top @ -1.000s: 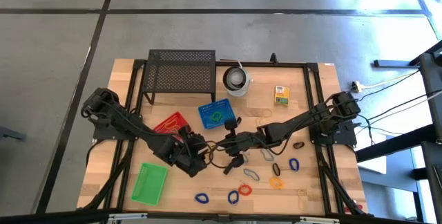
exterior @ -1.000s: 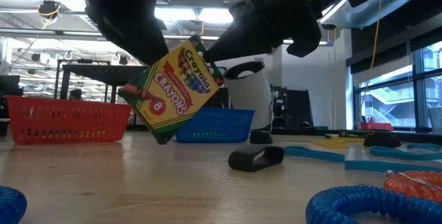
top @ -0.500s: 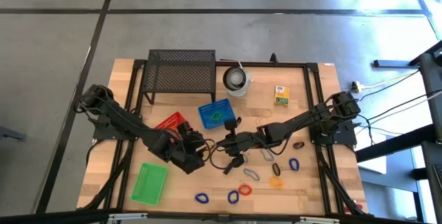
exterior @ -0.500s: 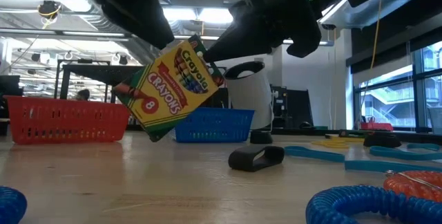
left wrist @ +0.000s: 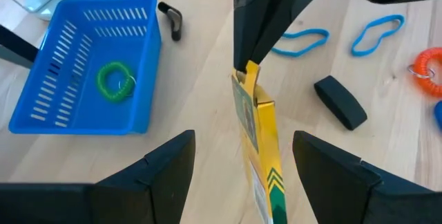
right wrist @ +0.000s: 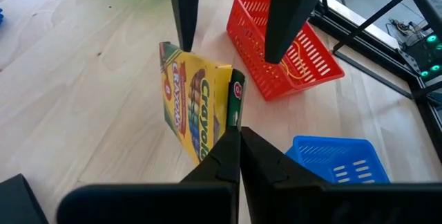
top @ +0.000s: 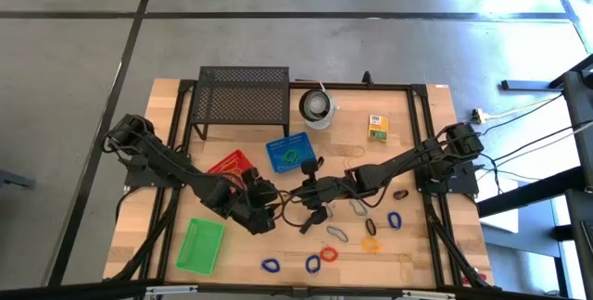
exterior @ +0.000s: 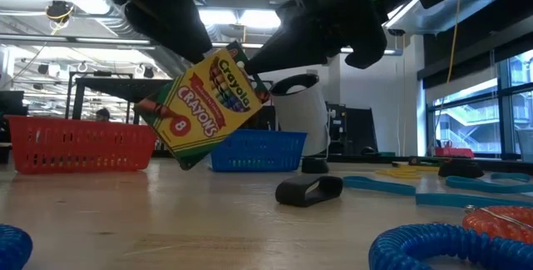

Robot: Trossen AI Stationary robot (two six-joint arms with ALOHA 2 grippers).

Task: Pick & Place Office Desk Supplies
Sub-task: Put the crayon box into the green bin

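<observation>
1 crayon box [exterior: 206,106]: tilted, off the tabletop [exterior: 166,212], mid-table. Right gripper [right wrist: 238,137] pinched on its corner; left gripper [left wrist: 238,165] spread wide, straddling it.

Crayon box [exterior: 204,107] slightly higher, more tilted vs 1s ago; left gripper [top: 262,209] slightly back

The table [exterior: 166,228] is pale wood with a smooth, matt grain. The crayon box [exterior: 208,103] looks like printed card, slightly glossy. The red basket [right wrist: 290,58], blue basket [left wrist: 83,72] and green basket [top: 201,244] are slotted plastic with a light sheen. The stand [top: 243,96] is black metal mesh, matt. The coiled blue loop [exterior: 450,249] looks like ribbed plastic
</observation>
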